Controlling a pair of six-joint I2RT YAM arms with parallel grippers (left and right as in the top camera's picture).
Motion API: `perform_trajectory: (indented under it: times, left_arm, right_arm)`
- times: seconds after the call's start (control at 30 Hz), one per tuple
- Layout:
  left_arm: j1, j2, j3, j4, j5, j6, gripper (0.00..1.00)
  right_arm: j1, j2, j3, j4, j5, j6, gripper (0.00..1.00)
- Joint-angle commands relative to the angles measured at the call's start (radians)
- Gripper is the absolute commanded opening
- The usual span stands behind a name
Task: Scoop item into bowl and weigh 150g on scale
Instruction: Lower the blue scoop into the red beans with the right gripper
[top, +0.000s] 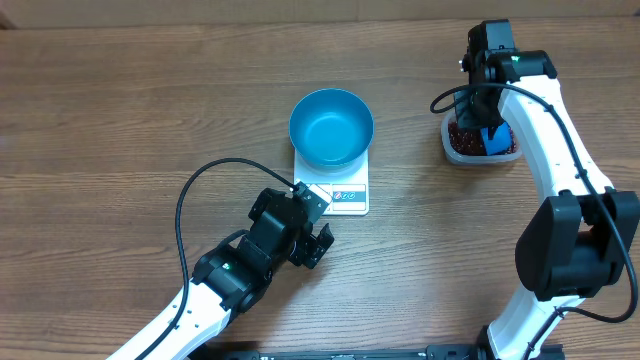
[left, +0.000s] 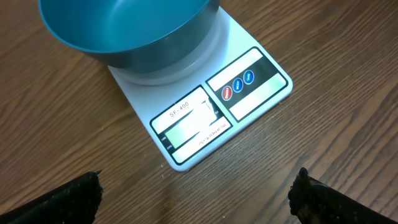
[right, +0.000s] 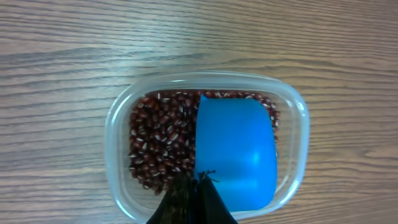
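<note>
The right end effector (right: 198, 183), pressed together, hangs over the beans (right: 158, 146); the bowl (top: 331, 130) lies well to its left. The left end effector (left: 196, 190) stands spread beside the scale (left: 255, 99).

A wooden table (top: 100, 120) fills all three views, its brown veneer marked with long darker grain lines running side to side in the overhead view. The light is soft and even, leaving only faint shadows, and a mild sheen shows on the wood (left: 348, 124) in the left wrist view.
</note>
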Motion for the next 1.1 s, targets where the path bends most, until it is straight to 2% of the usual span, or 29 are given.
perform_trajectory:
  times: [0.0,0.83,1.07]
  left_arm:
    - [0.005,-0.01,-0.007,0.001,0.001,0.011,0.99]
    - [0.005,-0.01,-0.007,0.001,0.0,0.011,1.0]
    - [0.005,-0.01,-0.007,0.001,0.0,0.012,1.0]
  right_arm:
    - [0.005,0.013,0.014,-0.011,-0.068,0.014,0.04]
    - [-0.004,0.013,0.014,-0.045,-0.142,0.018,0.04]
    - [-0.042,0.013,0.014,-0.045,-0.221,0.018,0.04]
